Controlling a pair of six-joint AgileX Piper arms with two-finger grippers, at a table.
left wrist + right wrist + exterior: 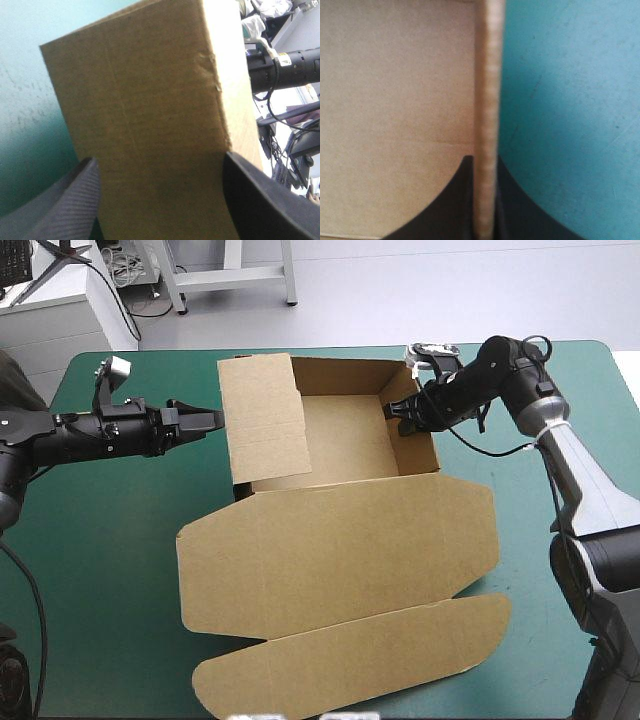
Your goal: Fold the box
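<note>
Half done, I'd say: mid-table on the teal-green cover (100,540) the box (345,445) is a tray, lid (340,540) flat (not folded yet). Left flap (265,420) stands untucked, left gripper (212,420) spread wide at it; right gripper (400,412) pinches the right wall (425,450).

The right gripper (485,167) pinches an upright wall (488,75) of the box (395,100), seen edge-on as a pale strip running straight ahead from between the two black fingers (456,202). The fingers are all but closed, one pressed against each face of the board. On one side of the wall spreads the plain brown inner face of the box. On the other lies the bench's teal-green cover (570,100), marked with faint scuffs.
</note>
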